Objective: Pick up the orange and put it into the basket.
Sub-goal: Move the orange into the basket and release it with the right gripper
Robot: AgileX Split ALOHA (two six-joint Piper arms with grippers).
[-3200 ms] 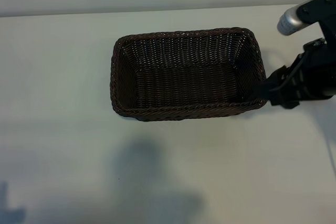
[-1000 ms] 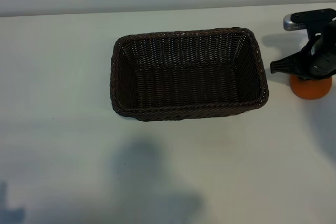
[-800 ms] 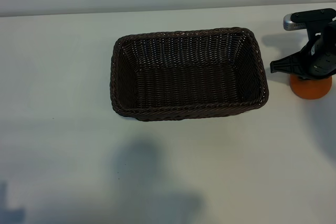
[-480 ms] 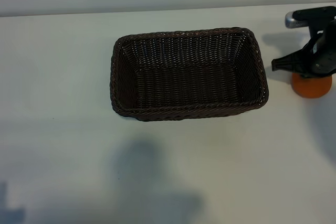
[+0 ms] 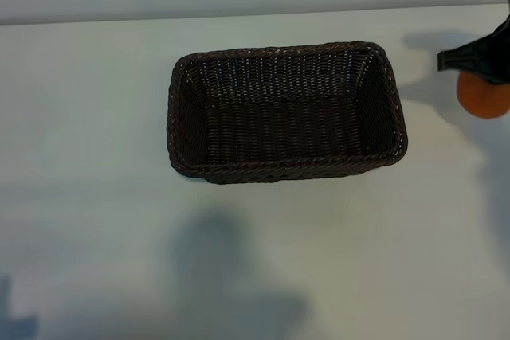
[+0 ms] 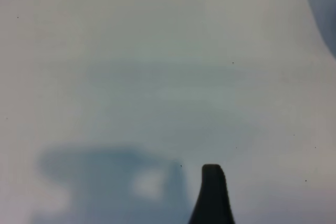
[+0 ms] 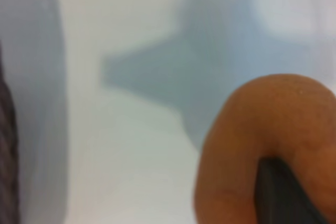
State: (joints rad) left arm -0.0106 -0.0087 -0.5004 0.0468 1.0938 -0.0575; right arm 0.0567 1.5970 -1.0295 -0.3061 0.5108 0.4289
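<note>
The orange (image 5: pixel 484 99) hangs at the far right edge of the exterior view, clear of the table, with my right gripper (image 5: pixel 483 76) shut on it from above. In the right wrist view the orange (image 7: pixel 252 135) fills the corner, and a dark fingertip (image 7: pixel 286 192) presses into its dimpled skin. The dark-brown wicker basket (image 5: pixel 280 169) stands empty mid-table, to the left of the orange; a strip of its wall (image 7: pixel 6 145) also shows in the right wrist view. Of my left gripper only one dark finger (image 6: pixel 212 195) shows, over bare table with nothing beside it.
The white table (image 5: pixel 96 117) stretches wide to the left of and in front of the basket. The right arm's shadow (image 5: pixel 426 77) falls on the table between basket and orange. A pale wall runs along the back edge.
The right gripper has risen with the orange, drifting towards the right edge and the back. The orange has left the table. Basket and left gripper are unmoved.
</note>
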